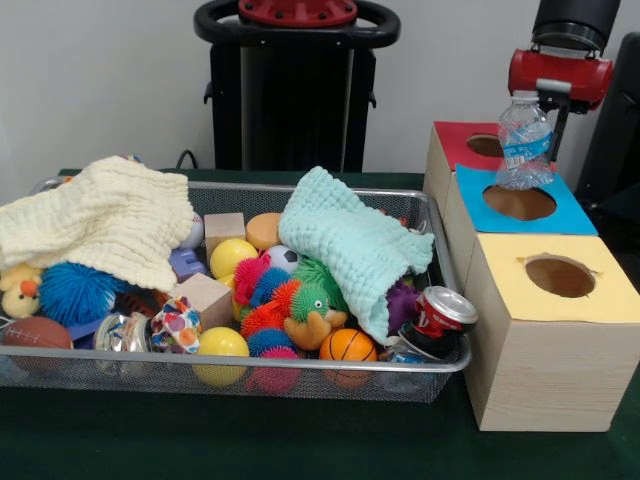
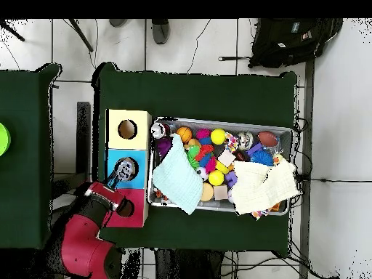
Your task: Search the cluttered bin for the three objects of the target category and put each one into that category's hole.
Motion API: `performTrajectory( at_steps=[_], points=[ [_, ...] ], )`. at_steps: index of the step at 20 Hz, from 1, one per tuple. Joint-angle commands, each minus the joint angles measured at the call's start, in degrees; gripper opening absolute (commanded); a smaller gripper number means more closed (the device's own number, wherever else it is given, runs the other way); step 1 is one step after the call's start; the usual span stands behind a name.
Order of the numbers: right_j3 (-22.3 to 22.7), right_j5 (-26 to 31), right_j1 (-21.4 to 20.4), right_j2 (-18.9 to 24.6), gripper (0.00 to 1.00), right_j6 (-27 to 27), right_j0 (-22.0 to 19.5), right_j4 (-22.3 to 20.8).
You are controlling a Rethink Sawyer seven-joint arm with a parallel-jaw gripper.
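Note:
My gripper (image 1: 540,125) is shut on a clear, crinkly plastic bottle (image 1: 524,142) with a blue label. It holds the bottle upright just above the hole (image 1: 519,203) of the blue-topped box (image 1: 578,217), to the right of the bin. In the overhead view the gripper (image 2: 116,183) and bottle (image 2: 125,171) sit over the blue box (image 2: 110,161). The silver wire-mesh bin (image 1: 300,367) is packed with toys. A clear crinkly thing (image 1: 122,332), possibly another bottle, lies at its front left. Any other bottles are hidden.
A red-topped box (image 1: 452,140) stands behind the blue one and a yellow-topped box (image 1: 610,300) in front, each with a hole. In the bin lie a cream cloth (image 1: 100,225), a mint cloth (image 1: 355,245), a red crushed can (image 1: 440,312), balls and spiky toys.

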Motion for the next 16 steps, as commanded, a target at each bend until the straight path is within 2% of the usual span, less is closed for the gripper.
performTrajectory(
  at_steps=[1, 11, 16],
  points=[
    [0.0, 8.7, -3.8, 4.6, 0.0, 3.1, -3.8, -4.4],
    [-2.7, 10.0, -1.0, 3.3, 0.0, 4.4, -2.4, -2.8],
    [-3.7, 9.8, -0.6, 3.9, 0.0, 4.0, -3.8, -3.4]
  ],
)
